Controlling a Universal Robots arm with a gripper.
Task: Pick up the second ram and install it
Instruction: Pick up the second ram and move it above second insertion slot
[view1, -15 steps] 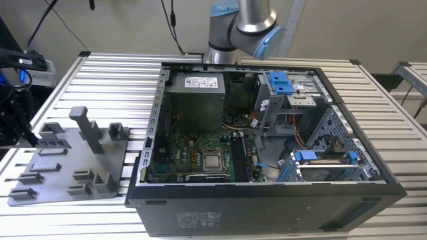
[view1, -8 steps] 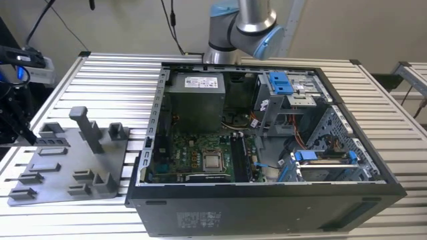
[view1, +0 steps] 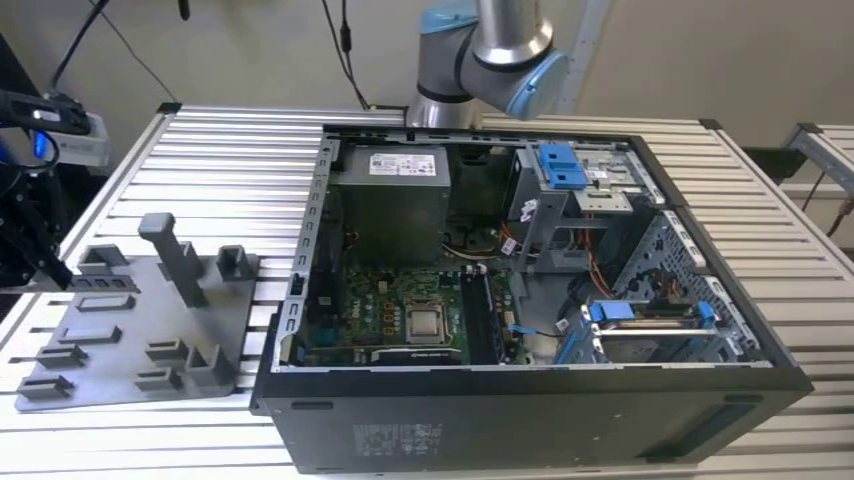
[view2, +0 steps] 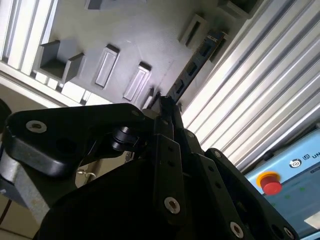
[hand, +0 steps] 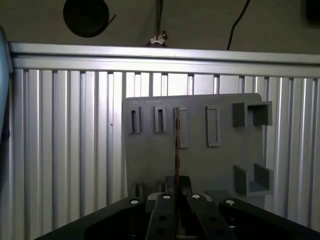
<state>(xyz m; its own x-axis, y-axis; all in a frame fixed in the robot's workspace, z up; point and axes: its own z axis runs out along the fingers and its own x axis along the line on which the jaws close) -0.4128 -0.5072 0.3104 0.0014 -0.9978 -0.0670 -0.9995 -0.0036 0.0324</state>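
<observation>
The second ram (hand: 176, 145) is a thin dark stick seen edge-on, sticking out from my gripper (hand: 177, 186), which is shut on its near end. In the second wrist view the ram (view2: 194, 64) runs from the gripper (view2: 165, 104) out over the slotted end of the grey tray (view2: 125, 35). Its row of small chips shows there. In the exterior view my gripper (view1: 60, 275) is at the far left edge, beside the tray (view1: 134, 375). Whether the stick still touches a tray slot I cannot tell.
The open PC case (view1: 534, 420) lies on the ribbed metal table (view1: 227, 170), to the exterior view's right of the tray. Its motherboard (view1: 400, 320) with the processor socket and memory slots (view1: 478, 310) faces up. Upright posts (view1: 171, 255) stand on the tray.
</observation>
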